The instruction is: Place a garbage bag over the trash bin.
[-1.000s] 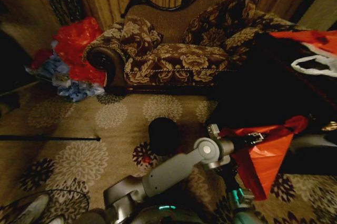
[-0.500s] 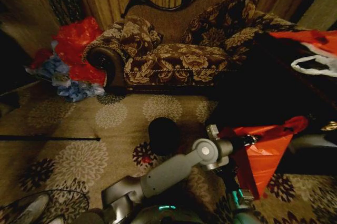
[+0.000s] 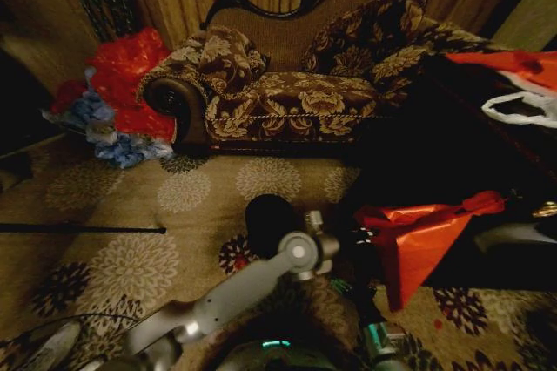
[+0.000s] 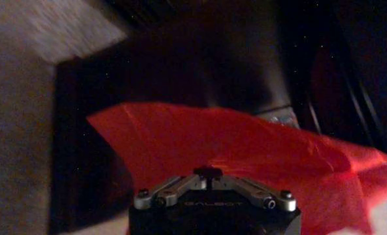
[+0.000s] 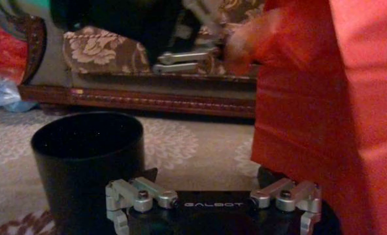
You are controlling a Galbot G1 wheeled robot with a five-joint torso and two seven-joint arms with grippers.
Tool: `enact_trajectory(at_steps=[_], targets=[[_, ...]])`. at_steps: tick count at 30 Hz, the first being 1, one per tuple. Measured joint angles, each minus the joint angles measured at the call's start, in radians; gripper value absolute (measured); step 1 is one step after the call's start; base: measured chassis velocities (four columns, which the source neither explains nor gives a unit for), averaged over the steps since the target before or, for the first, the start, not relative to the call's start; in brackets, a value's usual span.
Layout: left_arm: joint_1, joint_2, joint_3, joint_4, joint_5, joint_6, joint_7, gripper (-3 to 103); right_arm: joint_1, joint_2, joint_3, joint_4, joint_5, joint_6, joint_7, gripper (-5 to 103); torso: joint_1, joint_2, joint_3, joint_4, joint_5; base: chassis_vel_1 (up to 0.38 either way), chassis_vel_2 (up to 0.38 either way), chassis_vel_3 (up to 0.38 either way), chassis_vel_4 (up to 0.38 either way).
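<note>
The trash bin (image 3: 270, 221) is a small black cylinder standing upright on the patterned carpet in front of the sofa; it also stands close ahead in the right wrist view (image 5: 89, 152). The garbage bag (image 3: 418, 240), red and crinkly, hangs stretched just right of the bin, its far corner reaching the dark furniture. My left arm crosses from the lower left, and its gripper (image 3: 352, 233) is shut on the bag's near edge (image 4: 246, 147). My right gripper (image 5: 212, 197) is low beside the bin, jaws spread with nothing between them, and the bag (image 5: 324, 107) hangs close beside it.
A floral sofa (image 3: 287, 92) backs the scene. A heap of red and blue bags (image 3: 122, 92) lies at its left end. A thin black rod (image 3: 83, 229) lies on the carpet at left. A dark table (image 3: 487, 136) at right carries an orange-red bag (image 3: 513, 64) and a white one (image 3: 522, 108).
My left arm has swung left toward the bin, drawing the bag's held edge with it. The bin has not moved.
</note>
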Motion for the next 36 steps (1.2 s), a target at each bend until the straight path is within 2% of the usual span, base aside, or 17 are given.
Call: enact_trajectory(at_steps=[2, 5, 6, 9, 10, 14, 15, 18, 20, 23, 29, 36], targets=[[0.009, 0.018, -0.015, -0.009, 0.009, 0.004, 0.0, 0, 0.001, -0.001, -0.007, -0.003, -0.003, 0.001, 0.0, 100, 0.0, 0.0, 0.0, 0.0001, 0.0, 0.0, 0.0, 0.0, 0.0], [0.057, 0.088, -0.087, -0.041, 0.047, 0.016, 0.009, 0, 0.001, -0.003, -0.027, -0.011, -0.01, 0.004, -0.003, 100, 0.0, 0.0, 0.0, -0.0002, 0.0, 0.0, 0.0, 0.0, 0.0], [0.057, 0.088, -0.087, -0.041, 0.047, 0.016, 0.009, 0, 0.001, -0.003, -0.027, -0.011, -0.01, 0.004, -0.003, 100, 0.0, 0.0, 0.0, -0.0002, 0.0, 0.0, 0.0, 0.0, 0.0], [0.125, 0.164, -0.181, -0.073, 0.078, 0.034, 0.028, 0, 0.001, -0.003, -0.044, -0.02, -0.015, 0.009, -0.006, 100, 0.0, 0.0, 0.0, 0.0001, -0.0001, 0.0, 0.0, 0.0, 0.0], [0.125, 0.164, -0.181, -0.073, 0.078, 0.034, 0.028, 0, 0.001, -0.003, -0.044, -0.02, -0.015, 0.009, -0.006, 100, 0.0, 0.0, 0.0, 0.0001, -0.0001, 0.0, 0.0, 0.0, 0.0], [0.229, 0.281, -0.318, -0.127, 0.114, 0.056, 0.056, 0, 0.007, -0.006, -0.065, -0.032, -0.02, 0.012, -0.007, 100, 0.0, 0.0, 0.0, 0.0, -0.0002, 0.0, 0.0, 0.0, 0.0], [0.229, 0.281, -0.318, -0.127, 0.114, 0.056, 0.056, 0, 0.007, -0.006, -0.065, -0.032, -0.02, 0.012, -0.007, 100, 0.0, 0.0, 0.0, 0.0, -0.0002, 0.0, 0.0, 0.0, 0.0], [0.33, 0.37, -0.443, -0.168, 0.176, 0.07, 0.094, 0, 0.01, -0.006, -0.084, -0.037, -0.022, 0.013, -0.007, 100, 0.0, 0.0, 0.0, 0.0001, 0.0002, 0.0, 0.0, 0.0, 0.0], [0.357, 0.389, -0.473, -0.174, 0.193, 0.07, 0.102, 0, 0.01, -0.006, -0.088, -0.039, -0.023, 0.014, -0.007, 100, 0.0, 0.0, 0.0, 0.0, 0.0001, 0.0, 0.0, 0.0, 0.0], [0.449, 0.441, -0.55, -0.178, 0.274, 0.047, 0.128, 0, 0.011, -0.009, -0.094, -0.043, -0.023, 0.018, -0.007, 100, 0.0, 0.0, 0.0, 0.0004, 0.0002, 0.0, 0.0, 0.0, 0.0], [0.483, 0.446, -0.613, -0.168, 0.366, 0.011, 0.139, 0, 0.008, -0.019, -0.096, -0.036, -0.021, 0.022, -0.008, 100, 0.0, 0.0, 0.0, 0.0003, 0.0003, 0.0, 0.0, 0.0, 0.0], [0.398, 0.435, -0.578, -0.203, 0.368, 0.005, 0.12, 0, -0.01, -0.046, -0.098, 0.023, 0.009, 0.022, -0.005, 100, 0.0, 0.0, 0.0, -0.0002, 0.0005, 0.0, 0.0, 0.0, 0.0]])
